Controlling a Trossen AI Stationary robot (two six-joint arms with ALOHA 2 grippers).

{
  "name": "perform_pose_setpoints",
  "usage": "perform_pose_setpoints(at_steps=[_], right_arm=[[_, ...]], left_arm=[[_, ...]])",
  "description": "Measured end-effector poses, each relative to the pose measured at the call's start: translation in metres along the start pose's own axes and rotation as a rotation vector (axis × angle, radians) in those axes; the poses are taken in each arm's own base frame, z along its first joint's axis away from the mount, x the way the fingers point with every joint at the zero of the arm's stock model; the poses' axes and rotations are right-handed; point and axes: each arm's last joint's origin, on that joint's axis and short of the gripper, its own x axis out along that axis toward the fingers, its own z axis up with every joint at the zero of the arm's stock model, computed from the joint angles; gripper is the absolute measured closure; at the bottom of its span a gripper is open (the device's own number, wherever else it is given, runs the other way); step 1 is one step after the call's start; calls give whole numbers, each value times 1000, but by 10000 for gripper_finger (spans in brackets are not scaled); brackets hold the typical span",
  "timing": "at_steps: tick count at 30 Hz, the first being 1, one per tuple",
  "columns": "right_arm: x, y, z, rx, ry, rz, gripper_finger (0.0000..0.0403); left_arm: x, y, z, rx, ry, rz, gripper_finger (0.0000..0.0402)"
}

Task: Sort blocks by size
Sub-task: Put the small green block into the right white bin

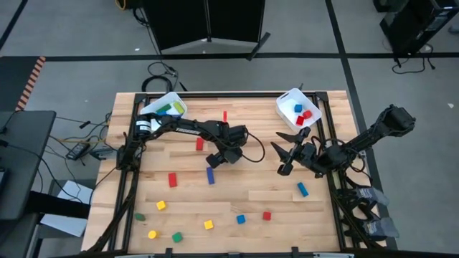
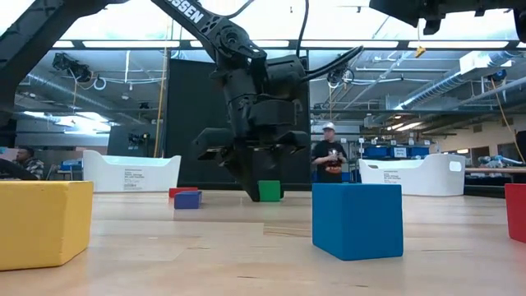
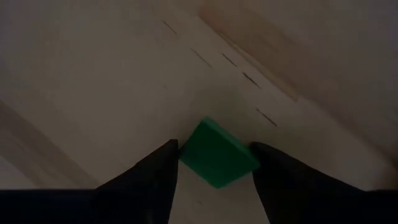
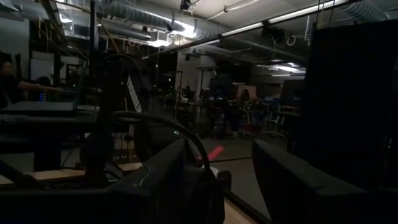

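My left gripper (image 1: 217,158) stands over the table's middle, pointing down, with a small green block (image 3: 217,152) between its fingers; the same block shows in the low view (image 2: 269,191), hidden under the gripper in the high view. My right gripper (image 1: 285,153) is open and empty above the table right of centre, pointing toward the left arm. Loose blocks lie around: a blue bar (image 1: 210,175), a red block (image 1: 200,144), a red bar (image 1: 224,116), a blue bar (image 1: 302,188), and several small cubes along the near edge. My left gripper has the green block, not yet gripped, between its two fingers (image 3: 163,171), which come from above, pointing down. In the low view the block's bottom (image 2: 269,199) sits at table level, upright under the gripper.
A white bin (image 1: 163,107) at the far left holds green, blue and yellow blocks. A white bin (image 1: 297,107) at the far right holds blue and red blocks. A yellow cube (image 2: 41,222) and a blue cube (image 2: 357,220) sit near the low camera. A person (image 2: 330,160) stands beyond the table.
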Motion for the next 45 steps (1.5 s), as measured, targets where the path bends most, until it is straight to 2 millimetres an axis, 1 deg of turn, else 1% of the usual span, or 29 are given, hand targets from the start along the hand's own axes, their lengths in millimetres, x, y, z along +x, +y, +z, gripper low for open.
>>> perform_pose_setpoints(at_steps=[11,24,35,45], right_arm=[[0,0,0,2,0,1,206],[0,0,0,2,0,1,206],[-1,1,0,2,-1,8,206],[-1,1,0,-3,1,4,206]], left_arm=[[1,1,2,-27,-22,12,198],[3,11,11,-307,-155,78,198],[2,11,14,-265,-216,46,194],[0,14,16,-265,-248,73,229]])
